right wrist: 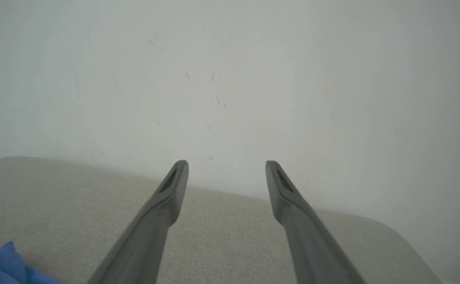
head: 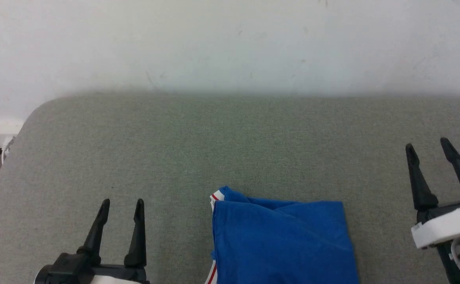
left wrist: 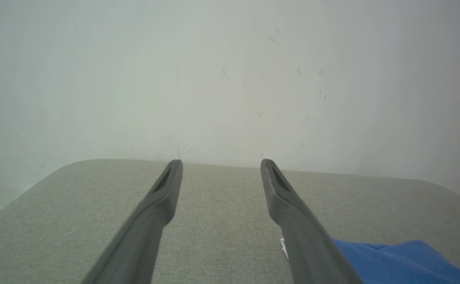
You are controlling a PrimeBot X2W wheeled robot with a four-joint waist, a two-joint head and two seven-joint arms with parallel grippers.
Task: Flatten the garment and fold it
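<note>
While the left claw and right claw are hovering spread and empty on either side, the garment is lying as a compact blue block at the near middle of the desk, so folding is looking nearly done. Its far edge is bunching slightly, with red-striped white trim peeking out at the left, and the next move is probably the right claw coming down to grasp the garment's near right side.
</note>
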